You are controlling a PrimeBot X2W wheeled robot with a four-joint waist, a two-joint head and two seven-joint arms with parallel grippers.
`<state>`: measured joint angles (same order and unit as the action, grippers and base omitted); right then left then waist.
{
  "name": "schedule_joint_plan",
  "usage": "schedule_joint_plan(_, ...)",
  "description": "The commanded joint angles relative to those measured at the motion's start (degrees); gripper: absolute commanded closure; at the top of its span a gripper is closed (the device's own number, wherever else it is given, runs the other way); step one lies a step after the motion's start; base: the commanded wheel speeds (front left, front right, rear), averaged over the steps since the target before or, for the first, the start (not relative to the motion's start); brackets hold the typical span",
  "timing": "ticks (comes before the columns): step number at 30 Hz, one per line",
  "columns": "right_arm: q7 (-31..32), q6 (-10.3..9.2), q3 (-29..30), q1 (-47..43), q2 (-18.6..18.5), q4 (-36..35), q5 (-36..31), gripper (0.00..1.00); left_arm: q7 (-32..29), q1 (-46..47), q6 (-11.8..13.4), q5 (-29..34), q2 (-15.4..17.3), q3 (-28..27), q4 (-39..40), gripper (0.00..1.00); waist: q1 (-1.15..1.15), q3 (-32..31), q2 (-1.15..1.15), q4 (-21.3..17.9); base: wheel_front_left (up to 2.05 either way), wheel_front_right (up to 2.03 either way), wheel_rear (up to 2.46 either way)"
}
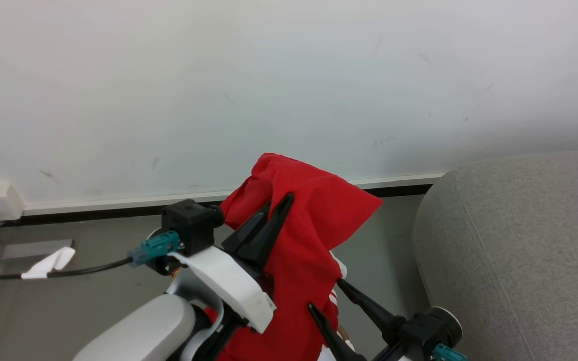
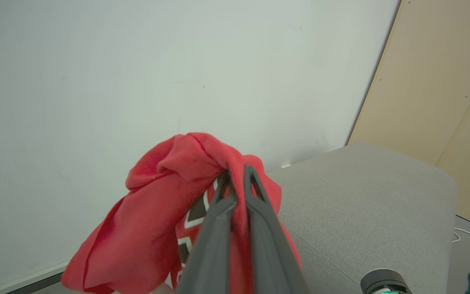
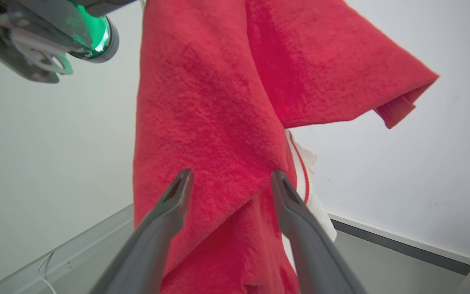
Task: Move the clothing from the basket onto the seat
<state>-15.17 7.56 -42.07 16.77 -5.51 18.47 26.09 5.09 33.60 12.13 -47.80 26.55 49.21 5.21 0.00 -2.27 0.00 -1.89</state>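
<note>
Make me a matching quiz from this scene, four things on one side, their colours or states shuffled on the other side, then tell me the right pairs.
1. left gripper
2. right gripper
3. clothing
4. seat

A. light grey
B. shut on red fabric
C. bright red, held up in the air
D. open

Pairs: 1-B, 2-D, 3-C, 4-A
</note>
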Motion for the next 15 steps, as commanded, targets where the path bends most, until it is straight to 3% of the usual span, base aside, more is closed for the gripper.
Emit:
schedule_joint_plan(1, 0.03, -0.14, 0.45, -0.81, -0.45, 0.13, -0.53, 0.00, -0.09, -0.02, 0.04, 0.34, 0.42, 0.09, 0.15, 1.00, 0.00, -0.07, 0.00, 0.04, 0.00, 0.00, 0.00)
schedule_joint_plan(15, 0.03, -0.14, -2.22, 0.03, 0.67, 2.75, 2.81, 0.00, -0.98, 0.95, 0.51, 0.77, 0.52, 0.55, 1.79, 1.00, 0.00, -0.54, 0.00, 0.54, 0.00, 0.00, 0.00)
